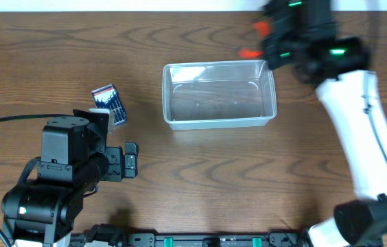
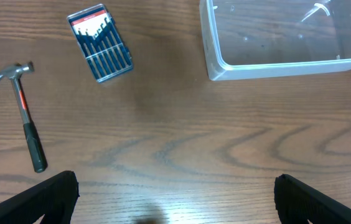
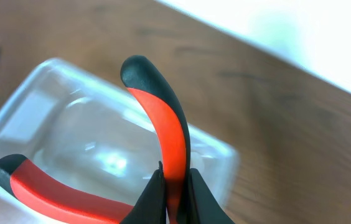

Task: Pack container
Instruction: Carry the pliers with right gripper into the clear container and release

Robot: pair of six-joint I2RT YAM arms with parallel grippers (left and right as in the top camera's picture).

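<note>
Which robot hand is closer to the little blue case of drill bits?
Left. The left gripper hovers right beside the blue case; the right gripper is far off, past the clear plastic container.

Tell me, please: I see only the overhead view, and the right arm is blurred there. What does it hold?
Observer: The right gripper is shut on one red-and-black handle of what look like pliers, over the container.
Operator: Which tools lie outside it? I see only a blue case.
Observer: A hammer also lies left of the blue case; the left arm hides it from you.
</note>
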